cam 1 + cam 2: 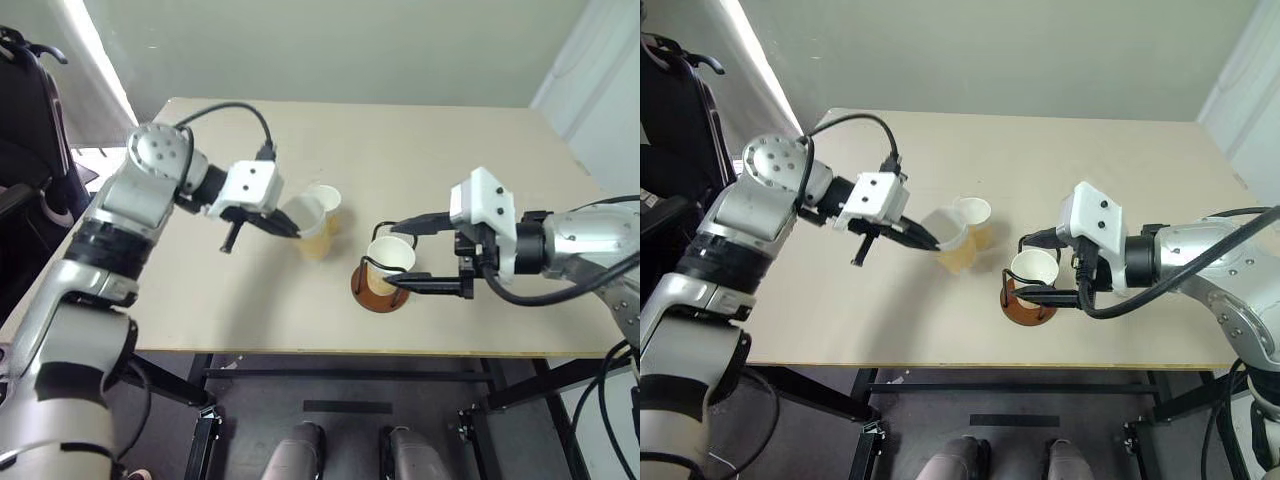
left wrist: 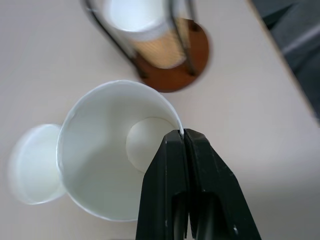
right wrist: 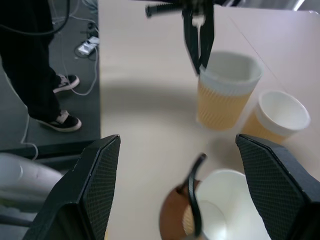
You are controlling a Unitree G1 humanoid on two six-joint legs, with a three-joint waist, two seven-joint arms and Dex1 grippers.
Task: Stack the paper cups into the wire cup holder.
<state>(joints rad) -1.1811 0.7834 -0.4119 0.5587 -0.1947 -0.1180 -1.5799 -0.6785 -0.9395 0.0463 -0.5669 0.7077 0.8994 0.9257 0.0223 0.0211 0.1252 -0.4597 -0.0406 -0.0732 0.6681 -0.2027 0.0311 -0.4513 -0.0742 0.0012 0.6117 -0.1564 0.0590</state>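
Observation:
My left gripper (image 1: 292,229) is shut on the rim of a tan paper cup (image 1: 308,226), pinching its wall (image 2: 183,134); the cup looks lifted slightly off the table. A second paper cup (image 1: 327,200) stands just behind it on the table. A third cup (image 1: 391,256) sits upright inside the wire cup holder (image 1: 377,291), whose rust-brown base lies near the table's front edge. My right gripper (image 1: 392,257) is open, one finger on each side of the holder without touching it. In the right wrist view the held cup (image 3: 228,92) hangs beyond the holder's wire (image 3: 195,187).
The beige table (image 1: 200,300) has bare room to the left and at the back. A black chair (image 1: 30,120) stands off its left side. A person's legs (image 3: 35,60) and floor cables (image 3: 89,46) lie beyond the table edge.

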